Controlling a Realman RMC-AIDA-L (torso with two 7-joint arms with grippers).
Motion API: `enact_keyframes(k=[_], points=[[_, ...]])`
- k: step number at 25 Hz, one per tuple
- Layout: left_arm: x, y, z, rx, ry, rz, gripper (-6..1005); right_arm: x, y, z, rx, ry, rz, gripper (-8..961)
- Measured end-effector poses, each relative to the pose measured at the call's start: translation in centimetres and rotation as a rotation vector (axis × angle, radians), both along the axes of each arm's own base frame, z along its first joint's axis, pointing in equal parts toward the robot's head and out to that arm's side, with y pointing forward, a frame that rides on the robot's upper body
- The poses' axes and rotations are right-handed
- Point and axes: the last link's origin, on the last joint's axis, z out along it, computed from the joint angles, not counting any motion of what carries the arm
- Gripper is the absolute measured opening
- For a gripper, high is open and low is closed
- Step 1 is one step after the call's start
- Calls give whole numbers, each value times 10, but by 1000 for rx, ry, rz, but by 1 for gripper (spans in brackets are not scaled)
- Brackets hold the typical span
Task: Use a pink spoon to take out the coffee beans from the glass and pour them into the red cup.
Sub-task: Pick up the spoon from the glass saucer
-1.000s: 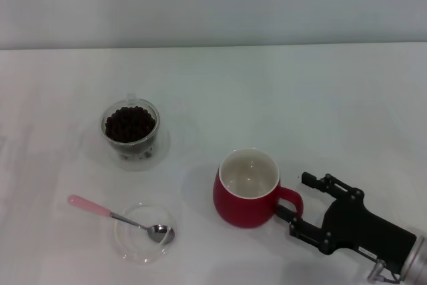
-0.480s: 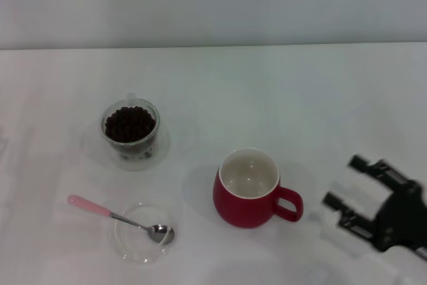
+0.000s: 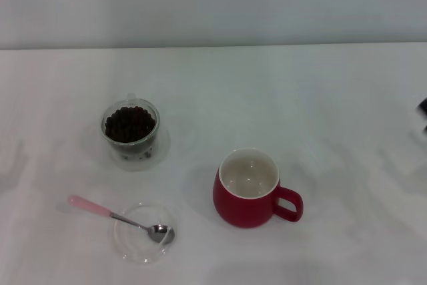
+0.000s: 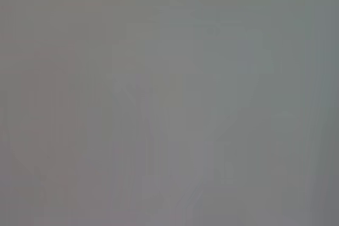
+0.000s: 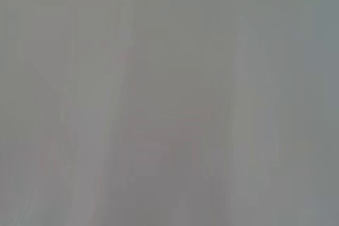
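The pink spoon (image 3: 100,210) lies at the front left of the head view, its silver bowl resting in a flat clear dish (image 3: 127,243). Behind it stands the glass (image 3: 131,143), filled with coffee beans (image 3: 129,123). The red cup (image 3: 248,205) stands upright right of centre. Its off-white inside holds nothing and its handle points right. Only a dark sliver of my right gripper (image 3: 423,107) shows at the right edge, far from the cup. My left gripper is out of view. Both wrist views show only blank grey.
A white table (image 3: 320,98) carries everything, with a pale wall behind it. A faint clear saucer (image 3: 162,149) sits under the glass.
My right gripper has drawn back from beside the red cup's handle, moving right and away until it sits almost off the right edge. The cup, spoon and glass have not moved.
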Motion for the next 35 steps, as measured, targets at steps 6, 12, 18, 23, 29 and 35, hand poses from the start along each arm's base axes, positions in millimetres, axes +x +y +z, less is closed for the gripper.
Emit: enact_keyframes(k=[6, 12, 18, 23, 29, 35], points=[[3, -34, -12, -39, -282, -47, 883, 5, 36, 27, 159, 17, -81, 819], [-15, -43, -21, -205, -644, 10, 884, 0, 70, 34, 172, -10, -109, 820], [-24, -37, -33, -404, -750, 77, 883, -5, 87, 33, 209, -34, -132, 820], [-10, -30, -48, -559, -736, 44, 884, -6, 89, 29, 211, -37, -139, 820], [0, -27, -66, -715, -730, 48, 884, -5, 86, 27, 211, -32, -149, 820], [1, -30, -73, -779, -747, 62, 884, -3, 82, 25, 208, -28, -157, 820]])
